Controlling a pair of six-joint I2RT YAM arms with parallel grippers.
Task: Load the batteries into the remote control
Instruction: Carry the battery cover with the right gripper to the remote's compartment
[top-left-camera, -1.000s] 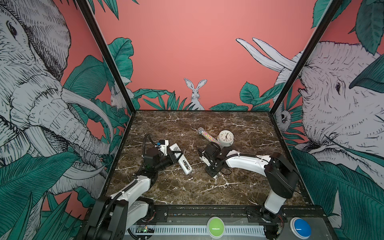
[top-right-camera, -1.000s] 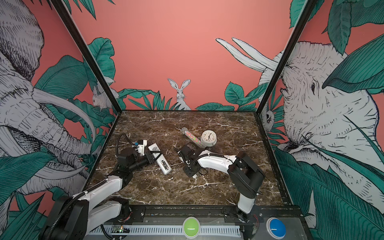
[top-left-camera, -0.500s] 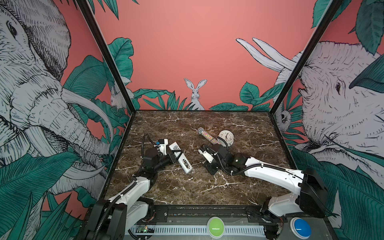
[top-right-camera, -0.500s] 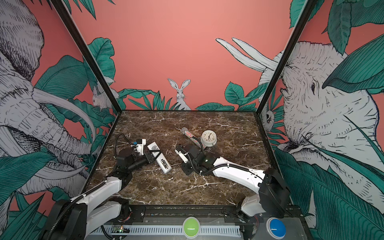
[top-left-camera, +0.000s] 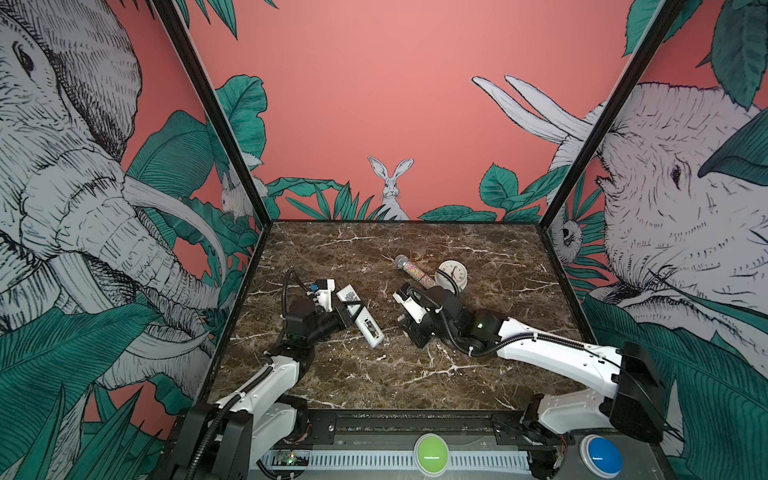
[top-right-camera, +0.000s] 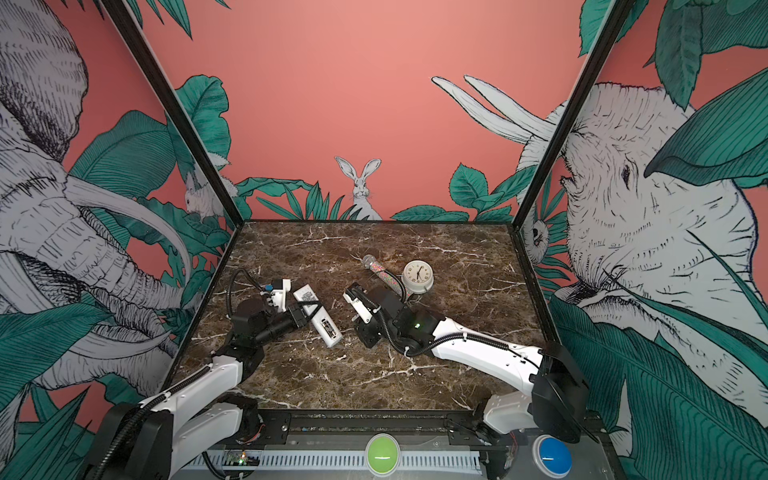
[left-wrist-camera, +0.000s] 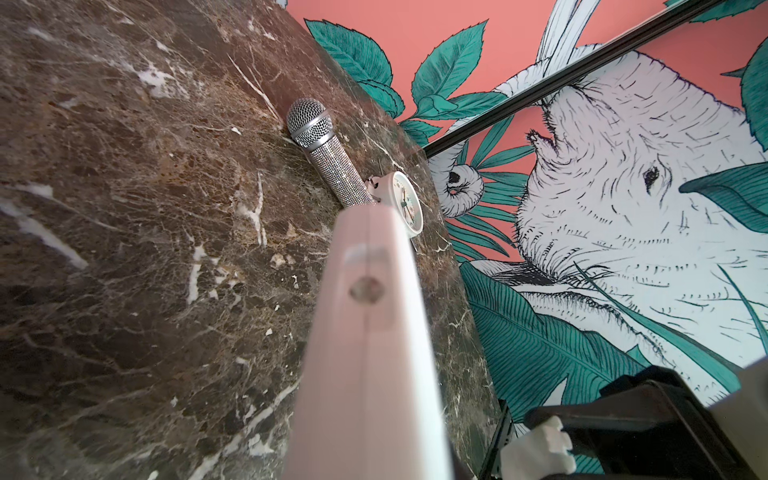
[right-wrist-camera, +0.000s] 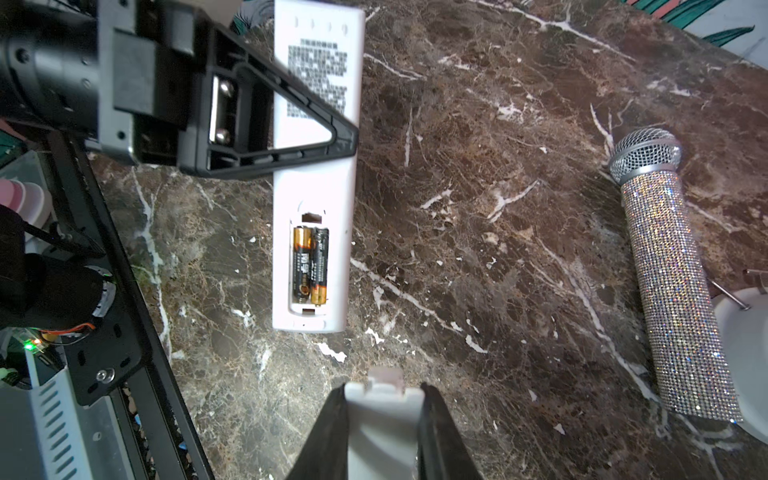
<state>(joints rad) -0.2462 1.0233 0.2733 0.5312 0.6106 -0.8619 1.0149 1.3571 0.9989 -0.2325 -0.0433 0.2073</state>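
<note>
The remote control (right-wrist-camera: 314, 199) is held back up above the marble, left of centre in both top views (top-left-camera: 359, 314) (top-right-camera: 318, 316). Its battery bay is open, and two batteries (right-wrist-camera: 310, 264) lie side by side in it, dark with gold ends. My left gripper (top-left-camera: 348, 309) is shut across the remote's middle; the remote's blurred white edge (left-wrist-camera: 370, 353) fills the left wrist view. My right gripper (right-wrist-camera: 382, 395) hovers just off the remote's bay end, shut on a white battery cover (right-wrist-camera: 382, 419) with a small tab. It also shows in both top views (top-left-camera: 409, 330) (top-right-camera: 361, 328).
A glittery microphone (top-left-camera: 415, 272) (right-wrist-camera: 673, 291) lies behind my right wrist, its tail against a round white clock (top-left-camera: 454, 274). Painted walls close in three sides. A green button (top-left-camera: 431, 454) and a blue button (top-left-camera: 600, 456) sit on the front rail.
My right arm's elbow has dropped from upright to stretched low toward the right, while its gripper stays near the remote's end. The left gripper and remote have barely moved.
</note>
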